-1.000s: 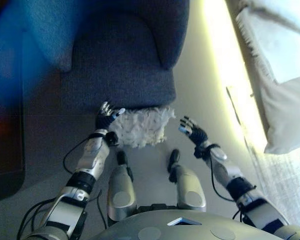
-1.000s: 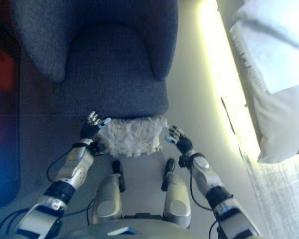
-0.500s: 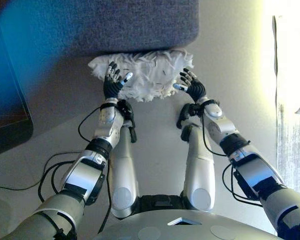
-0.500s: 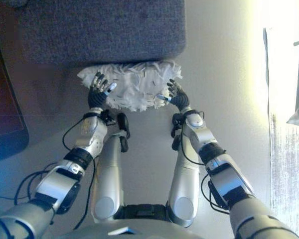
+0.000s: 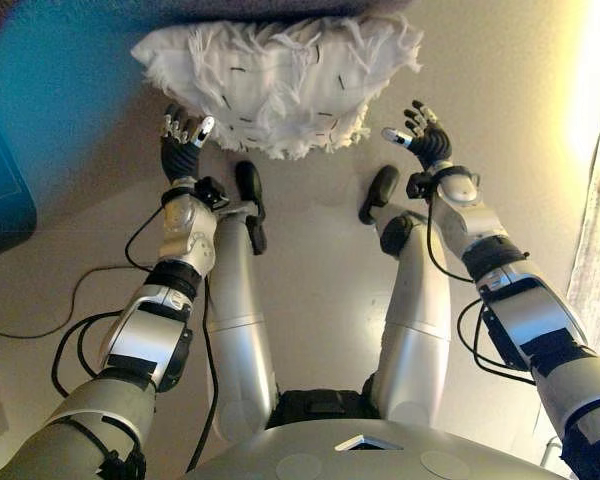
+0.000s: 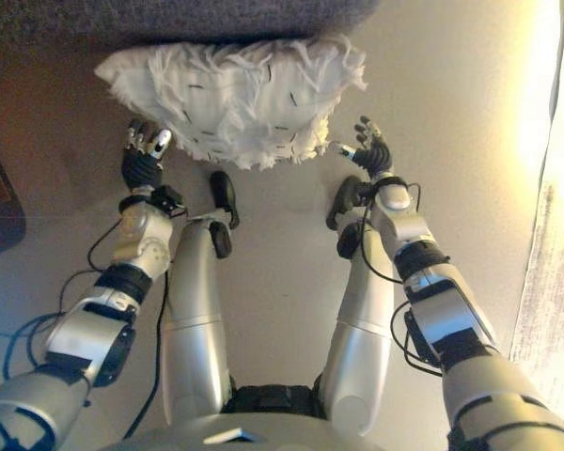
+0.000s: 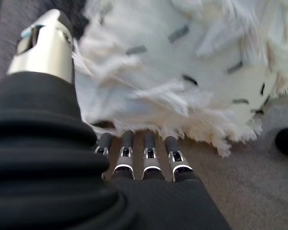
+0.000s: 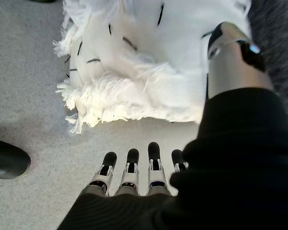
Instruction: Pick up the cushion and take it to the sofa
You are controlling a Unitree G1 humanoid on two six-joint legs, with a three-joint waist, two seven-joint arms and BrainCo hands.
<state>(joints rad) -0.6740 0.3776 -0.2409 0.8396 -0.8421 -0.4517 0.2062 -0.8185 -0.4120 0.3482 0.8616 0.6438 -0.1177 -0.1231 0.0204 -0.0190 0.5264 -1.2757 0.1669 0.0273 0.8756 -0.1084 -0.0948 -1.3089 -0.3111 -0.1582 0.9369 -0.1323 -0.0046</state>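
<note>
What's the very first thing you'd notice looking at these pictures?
A big fluffy white cushion lies on the floor against a dark grey armchair. The left hand and the right hand reach out on either side of it, fingers open, holding nothing yet.

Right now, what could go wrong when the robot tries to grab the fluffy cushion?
The left hand and right hand are open on either side of the white cushion, neither gripping it. The shaggy fringe might slip through the fingers. The cushion also lies against the grey armchair, which could snag it.
</note>
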